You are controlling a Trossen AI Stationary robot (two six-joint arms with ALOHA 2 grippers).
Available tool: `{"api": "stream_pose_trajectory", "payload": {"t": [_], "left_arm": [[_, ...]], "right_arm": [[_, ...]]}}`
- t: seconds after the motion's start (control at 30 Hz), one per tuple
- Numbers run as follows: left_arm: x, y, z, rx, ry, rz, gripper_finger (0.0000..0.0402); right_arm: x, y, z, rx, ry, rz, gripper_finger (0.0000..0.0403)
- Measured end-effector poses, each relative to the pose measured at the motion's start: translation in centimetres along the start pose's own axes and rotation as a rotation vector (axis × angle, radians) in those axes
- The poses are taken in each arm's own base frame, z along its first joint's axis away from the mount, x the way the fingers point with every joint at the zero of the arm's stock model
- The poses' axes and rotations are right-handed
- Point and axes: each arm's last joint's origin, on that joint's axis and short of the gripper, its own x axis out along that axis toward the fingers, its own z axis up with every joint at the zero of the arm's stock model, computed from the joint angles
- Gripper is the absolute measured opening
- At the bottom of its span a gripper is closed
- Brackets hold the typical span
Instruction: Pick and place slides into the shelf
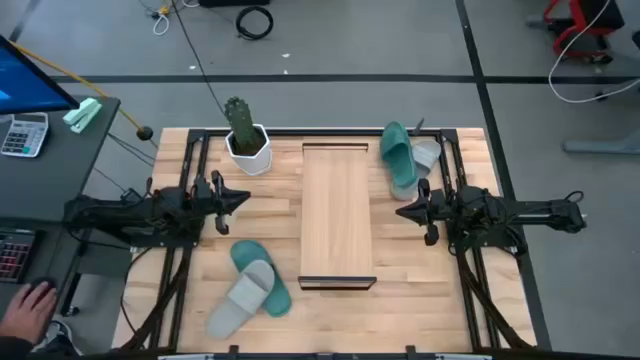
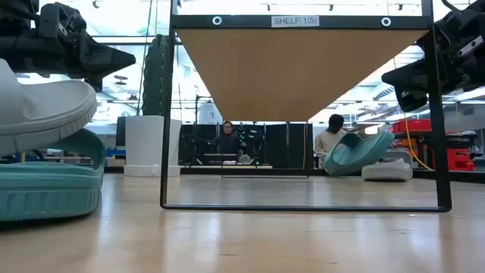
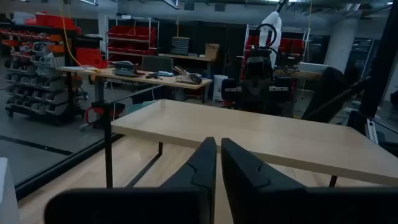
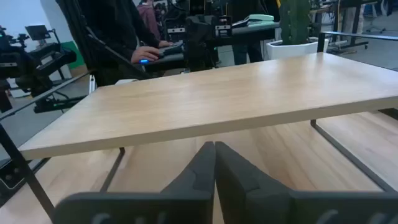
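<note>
The shelf (image 1: pixel 337 214), a long light-wood board on a thin black frame, stands mid-table with nothing on it. One teal slide (image 1: pixel 262 277) and one grey slide (image 1: pixel 240 301) lie crossed near the table's near-left corner, the grey one resting partly on the teal one. A second teal slide (image 1: pixel 398 160) leans on its side against the other grey slide (image 1: pixel 427 155) at the far right. My left gripper (image 1: pixel 243 198) hovers left of the shelf, shut and empty. My right gripper (image 1: pixel 403 212) hovers right of the shelf, shut and empty.
A white pot with a green cactus (image 1: pixel 243 137) stands at the far left of the table. A person's hand (image 1: pixel 28 310) rests at a desk beyond the table's left edge. Bare tabletop (image 1: pixel 330 320) lies between the shelf and the near edge.
</note>
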Motion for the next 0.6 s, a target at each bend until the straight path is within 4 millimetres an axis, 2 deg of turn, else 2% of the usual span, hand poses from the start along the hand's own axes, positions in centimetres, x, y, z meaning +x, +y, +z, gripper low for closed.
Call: {"api": "stream_pose_trajectory", "payload": {"t": [0.27, 0.6], "left_arm": [[0.00, 0.00, 0.00, 0.000, 0.000, 0.001, 0.0040], [0.00, 0.01, -0.01, 0.001, 0.000, 0.001, 0.0028]], "right_arm": [[0.00, 0.00, 0.00, 0.000, 0.000, 0.000, 0.0018], [0.00, 0.00, 0.00, 0.000, 0.000, 0.000, 0.0018]]}}
